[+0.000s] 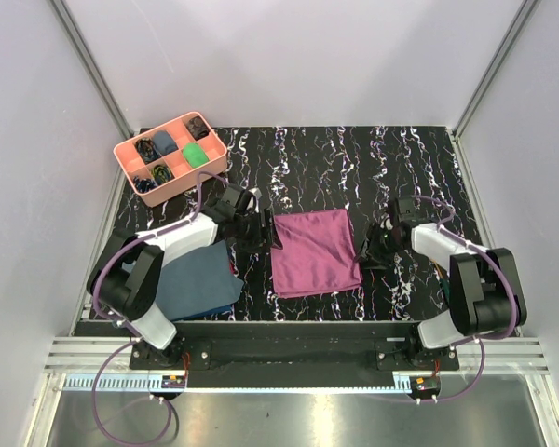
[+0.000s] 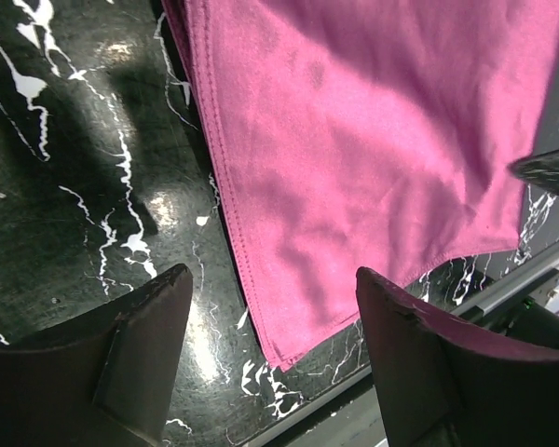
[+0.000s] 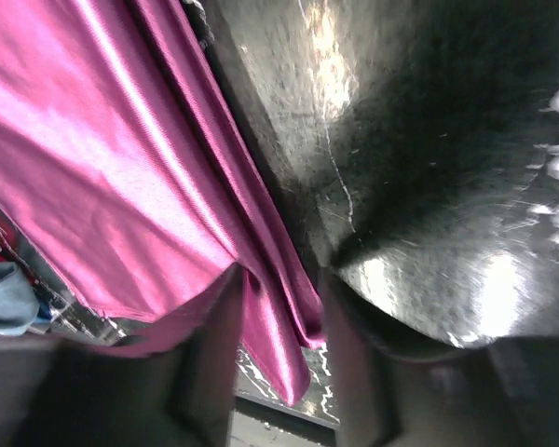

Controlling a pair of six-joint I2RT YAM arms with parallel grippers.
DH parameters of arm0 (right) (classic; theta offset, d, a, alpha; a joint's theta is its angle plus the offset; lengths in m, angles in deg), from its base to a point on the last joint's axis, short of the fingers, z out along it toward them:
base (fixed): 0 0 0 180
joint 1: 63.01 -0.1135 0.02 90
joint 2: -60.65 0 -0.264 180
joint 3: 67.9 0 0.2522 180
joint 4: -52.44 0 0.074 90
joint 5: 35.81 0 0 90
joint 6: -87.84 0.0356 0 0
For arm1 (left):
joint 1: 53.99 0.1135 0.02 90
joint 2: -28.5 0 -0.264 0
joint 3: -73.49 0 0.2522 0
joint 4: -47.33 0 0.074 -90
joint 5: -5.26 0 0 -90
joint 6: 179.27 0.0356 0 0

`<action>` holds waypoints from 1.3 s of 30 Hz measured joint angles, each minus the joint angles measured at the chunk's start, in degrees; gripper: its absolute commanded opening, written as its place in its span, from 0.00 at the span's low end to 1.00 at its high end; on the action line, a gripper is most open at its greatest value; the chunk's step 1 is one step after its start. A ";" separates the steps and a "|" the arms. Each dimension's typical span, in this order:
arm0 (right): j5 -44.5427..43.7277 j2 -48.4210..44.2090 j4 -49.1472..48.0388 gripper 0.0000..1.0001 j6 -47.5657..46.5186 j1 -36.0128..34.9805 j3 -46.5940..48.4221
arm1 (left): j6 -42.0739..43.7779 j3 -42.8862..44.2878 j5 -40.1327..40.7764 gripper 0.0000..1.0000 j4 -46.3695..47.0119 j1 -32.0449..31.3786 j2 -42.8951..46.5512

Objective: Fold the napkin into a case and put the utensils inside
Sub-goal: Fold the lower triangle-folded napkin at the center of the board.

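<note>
The napkin (image 1: 315,251) — thin, limp, slippery — wants a hem pinch: right gripper (image 3: 279,349) opens near its edge, left gripper (image 2: 270,345) gapes empty.

The napkin (image 1: 314,251) is a soft plum-purple cloth. It lies flat on the table, in the middle near the front. It is folded over (you can see two layers along its left edge). Its right edge is lifted up a little. No utensils show.
</note>
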 measured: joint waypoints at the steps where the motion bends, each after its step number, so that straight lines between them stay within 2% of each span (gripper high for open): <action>1: -0.96 -0.68 0.92 0.56 -0.55 -0.04 0.76 | -0.02 0.00 0.33 0.72 0.04 0.00 0.04; 5: -4.48 -3.39 3.43 0.68 -1.88 -0.74 4.68 | -0.63 -0.04 1.95 0.70 -0.02 0.00 1.53; 8: -8.46 -4.74 5.55 0.78 -2.75 -3.74 8.85 | -1.27 -1.33 4.28 0.70 0.02 0.00 6.01; 9: -10.14 -4.81 6.49 0.86 -2.89 -5.57 10.58 | -1.55 -2.12 5.53 0.71 0.00 0.00 8.68; 10: -11.78 -4.72 7.48 0.99 -2.97 -7.58 12.33 | -1.84 -2.71 6.67 0.72 -0.17 0.00 11.39; 11: -13.11 -4.50 8.33 1.00 -2.89 -9.94 14.03 | -2.14 -3.15 8.04 0.73 -0.55 0.02 14.16; 16: -17.27 -0.09 11.76 1.00 -1.57 -21.09 23.67 | -2.56 -3.50 15.58 0.77 -3.78 0.46 28.76; 21: -19.34 8.83 13.00 1.00 1.31 -29.66 33.18 | -0.94 -2.82 19.63 0.79 -8.50 1.66 38.75; 26: -20.72 19.47 13.46 0.87 4.02 -36.81 41.05 | 0.44 -1.75 19.61 0.79 -12.79 2.82 43.60; 28: -21.03 23.10 13.62 0.83 4.85 -38.69 43.15 | 0.63 -1.75 18.58 0.79 -13.57 2.91 45.07; 30: -21.55 25.94 13.70 0.71 5.40 -39.89 44.61 | 0.85 -1.75 17.07 0.80 -14.08 2.93 46.34; 33: -21.90 29.68 13.90 0.63 6.14 -40.83 46.29 | 1.38 -1.75 15.02 0.80 -14.53 2.93 47.71; 39: -23.19 34.23 15.28 0.63 7.58 -41.33 49.22 | 2.60 -1.75 11.98 0.80 -14.97 2.93 48.46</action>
